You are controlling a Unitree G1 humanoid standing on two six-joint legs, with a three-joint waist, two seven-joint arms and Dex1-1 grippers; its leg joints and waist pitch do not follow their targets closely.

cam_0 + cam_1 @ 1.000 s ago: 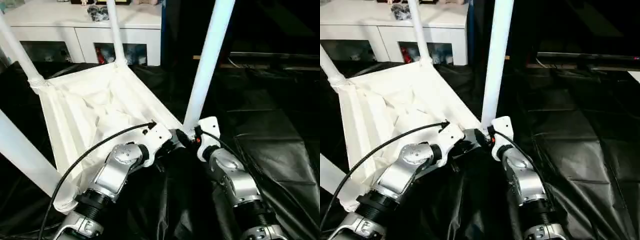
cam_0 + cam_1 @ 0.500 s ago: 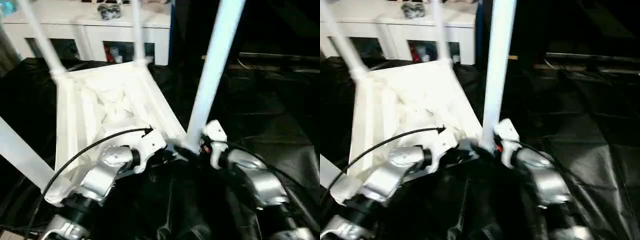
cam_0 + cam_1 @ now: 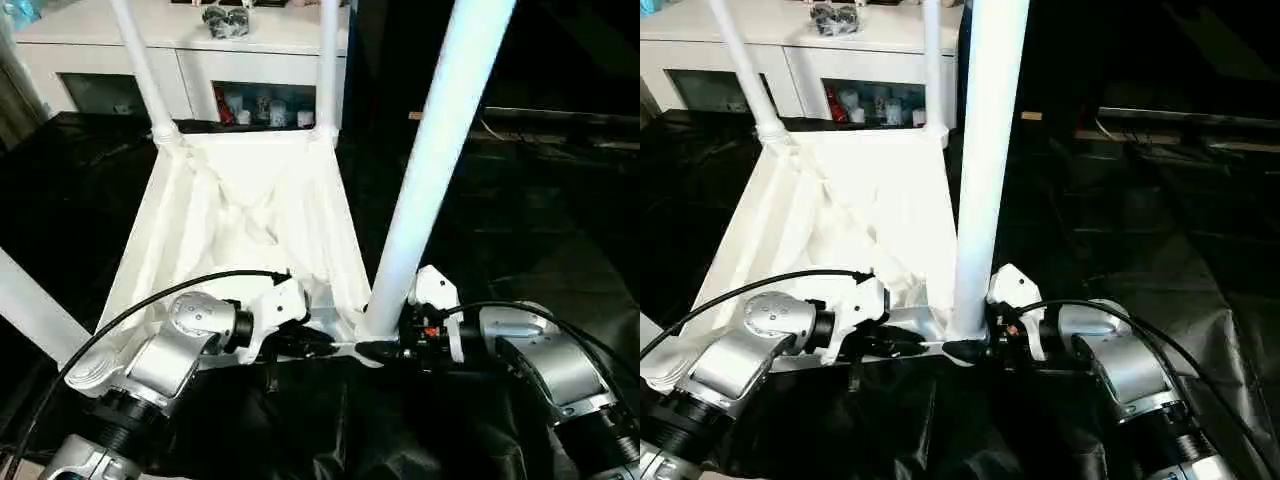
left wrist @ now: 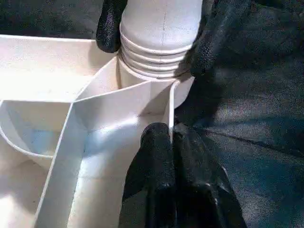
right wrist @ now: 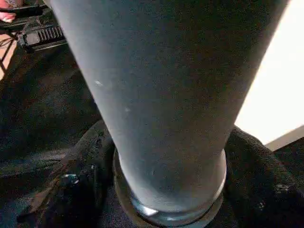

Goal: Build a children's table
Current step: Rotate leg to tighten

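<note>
A black sheet (image 3: 560,200) covers the ground across the whole head view. On it, left of centre, the children's table (image 3: 250,215) lies upside down, its ribbed underside facing up. Four white legs rise from its corners: two thin-looking ones at the far corners in the upper left (image 3: 140,65) and upper middle (image 3: 327,60), one cut off at the left edge (image 3: 30,310), and the nearest leg (image 3: 430,160), which runs from the middle of the frame to the top edge right of centre.

Along the top of the frame stands a white cabinet (image 3: 200,45) with glass doors, small coloured items behind the glass and a small dark-and-white object on top. No brand, label or writing can be read anywhere.

The two silver forearms come in from the lower corners and meet at the base of the nearest leg. The right end effector (image 4: 156,33) has its two black fingers (image 4: 111,23) spread on either side of that leg's ribbed base, just above the corner socket; they lie against it, but a firm grip cannot be judged. The left end effector (image 4: 171,142) is pinched closed on the thin upright rim of the table's edge, right beside that same corner socket.

A black cable (image 3: 160,300) arcs over the left forearm in the lower left.
</note>
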